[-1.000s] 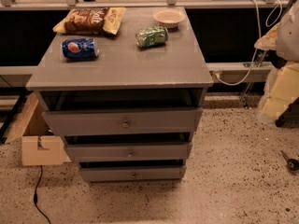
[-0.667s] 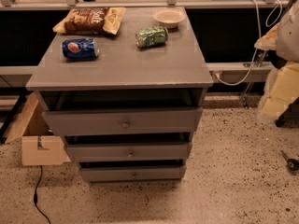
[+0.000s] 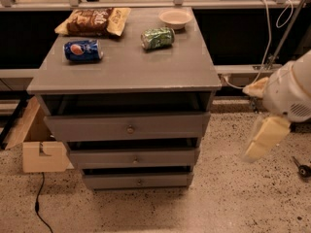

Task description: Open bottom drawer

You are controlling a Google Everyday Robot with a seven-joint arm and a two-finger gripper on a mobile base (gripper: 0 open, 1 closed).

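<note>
The grey cabinet (image 3: 126, 74) has three drawer fronts stacked one above another. The bottom drawer (image 3: 112, 181) is the narrowest and lowest, just above the floor, with a small round metal knob (image 3: 140, 182) at its centre. A dark gap shows above its front. My gripper (image 3: 265, 140) hangs at the right of the cabinet above the height of the middle drawer (image 3: 107, 158), well apart from the bottom drawer. It holds nothing that I can see.
On the cabinet top lie a blue soda can (image 3: 82, 50), a green can (image 3: 157, 38), a chip bag (image 3: 92, 21) and a small bowl (image 3: 175, 17). A cardboard box (image 3: 36, 144) stands on the floor at the left. Cables (image 3: 272, 38) hang at the right.
My arm and gripper have moved down and to the left, closer to the cabinet's right side. The drawers and the things on top have not moved.
</note>
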